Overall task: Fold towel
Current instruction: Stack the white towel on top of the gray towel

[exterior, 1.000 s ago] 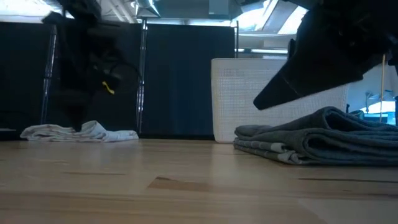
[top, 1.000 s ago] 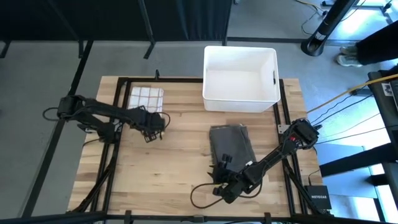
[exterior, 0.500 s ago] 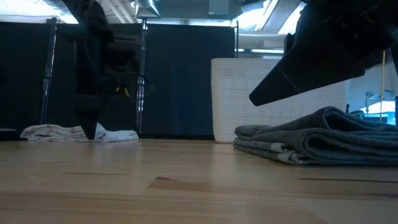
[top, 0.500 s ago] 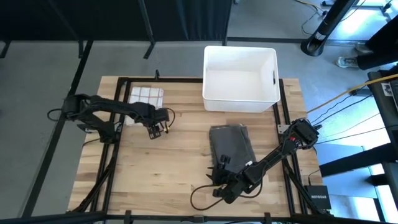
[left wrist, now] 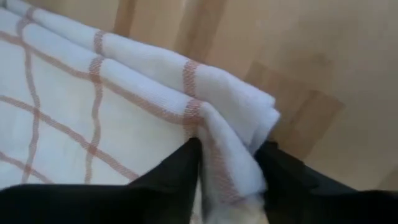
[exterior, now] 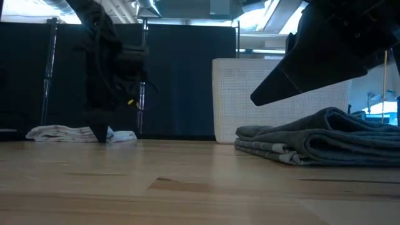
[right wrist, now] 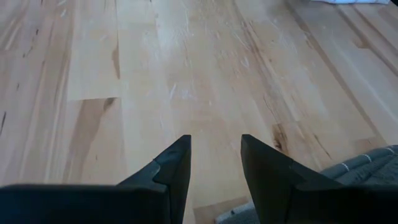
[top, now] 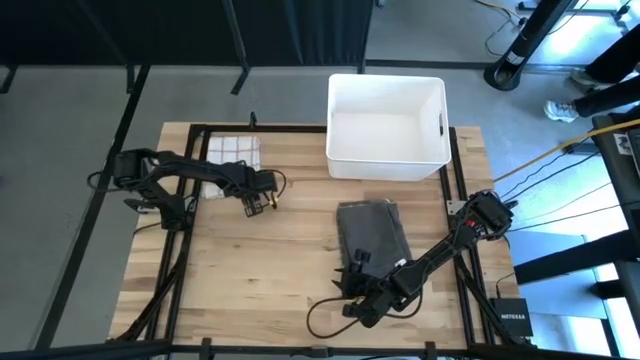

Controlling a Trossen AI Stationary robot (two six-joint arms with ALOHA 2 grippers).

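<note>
The left claw (left wrist: 227, 165) pinched a corner of the checked towel (left wrist: 93, 118); folding looked under way, needing a lift across. The right claw (right wrist: 214, 162) waited, parted and empty.

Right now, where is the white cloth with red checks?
From above, the white red-checked towel lies at the table's far left, left of the white plastic bin.

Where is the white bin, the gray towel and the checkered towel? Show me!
white bin (top: 341, 130): high view, on its left wall.
gray towel (top: 373, 235): high view, on the middle of the folded stack.
checkered towel (left wrist: 93, 118): left wrist view, on its flat top layer.
</note>
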